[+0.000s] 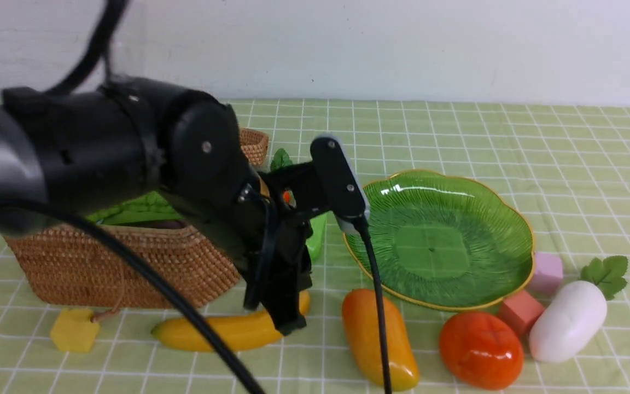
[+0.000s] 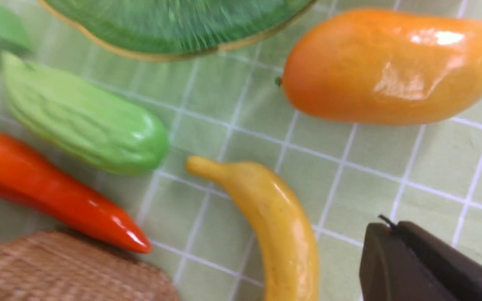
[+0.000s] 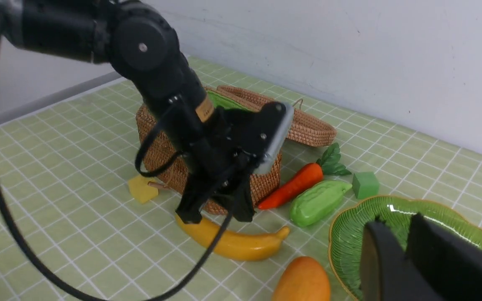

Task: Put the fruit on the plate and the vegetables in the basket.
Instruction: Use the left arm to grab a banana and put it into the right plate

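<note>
the left gripper (image 1: 287, 323), jaws together on nothing, hangs just above the banana (image 1: 238, 331) lying on the desk (image 1: 457, 131) in front of the basket (image 1: 129, 268), while the mango (image 1: 359, 334) and persimmon (image 1: 479, 350) lie near the plate's (image 1: 441, 230) front rim, the carrot (image 3: 293, 188) and pod (image 3: 318, 200) between basket and plate, and the right gripper (image 3: 398, 223) is nearly closed, empty.

**Basket left, plate right, a row in front**

The basket (image 1: 129, 268) stands at the left of the table (image 1: 566, 153), with the plate (image 1: 446, 241) to its right. Between them lie the carrot (image 3: 293, 188), just beside the basket, and the pod (image 3: 318, 200) right of the carrot. A far cube (image 3: 365, 184) sits behind the pod. Along the near side, left to right, are a near cube (image 1: 74, 330), the banana (image 1: 222, 331), the mango (image 1: 378, 339), the persimmon (image 1: 480, 350) and the radish (image 1: 566, 323). A pair of cubes (image 1: 520, 312) sits between plate and radish.
</note>
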